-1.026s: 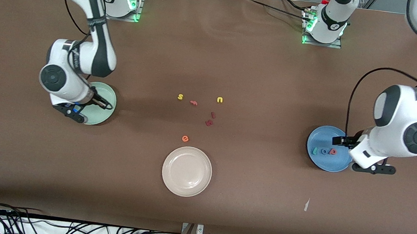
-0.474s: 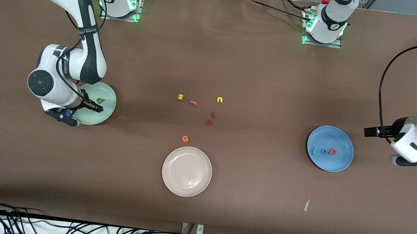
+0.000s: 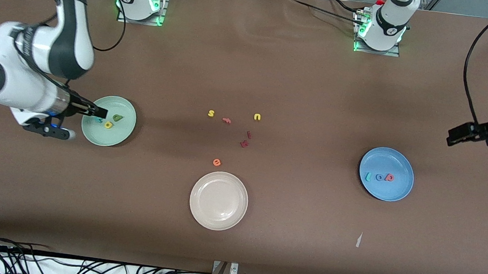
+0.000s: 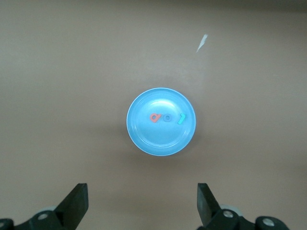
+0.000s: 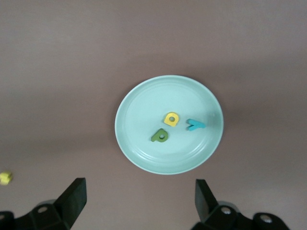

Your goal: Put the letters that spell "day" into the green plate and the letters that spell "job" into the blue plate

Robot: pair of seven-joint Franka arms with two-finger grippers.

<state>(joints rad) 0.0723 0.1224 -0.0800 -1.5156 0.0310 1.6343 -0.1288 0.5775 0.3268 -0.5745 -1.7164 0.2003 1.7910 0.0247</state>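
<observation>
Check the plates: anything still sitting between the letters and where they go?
Nothing visible. The d, a and y already lie in the green plate; the j, o and b lie in the blue plate. The right gripper and left gripper are both open and empty.

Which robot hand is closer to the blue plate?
Left. The left gripper hangs open past the blue plate at that table end; the right gripper is open over the green plate.
</observation>
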